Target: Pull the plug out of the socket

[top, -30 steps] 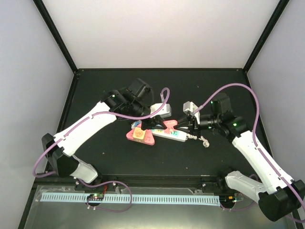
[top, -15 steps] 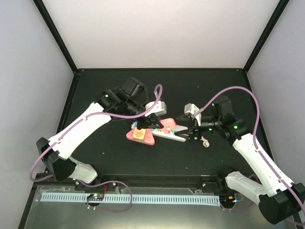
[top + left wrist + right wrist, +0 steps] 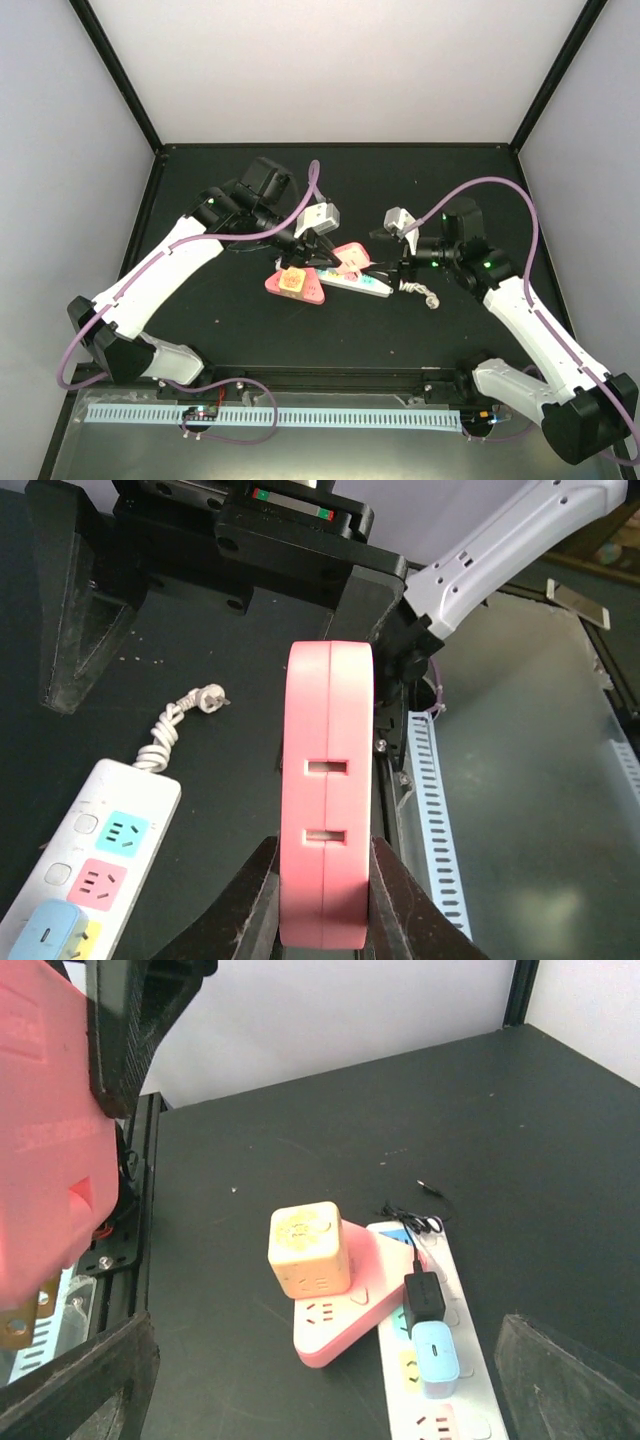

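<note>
The left gripper is clamped on the socket, a smooth pink plastic block with rounded edges and two slots. Its black fingers press against both flat sides. The right gripper gapes wide and holds nothing. Another socket, a long glossy white strip with coloured faces, lies flat on the matte black table.
</note>
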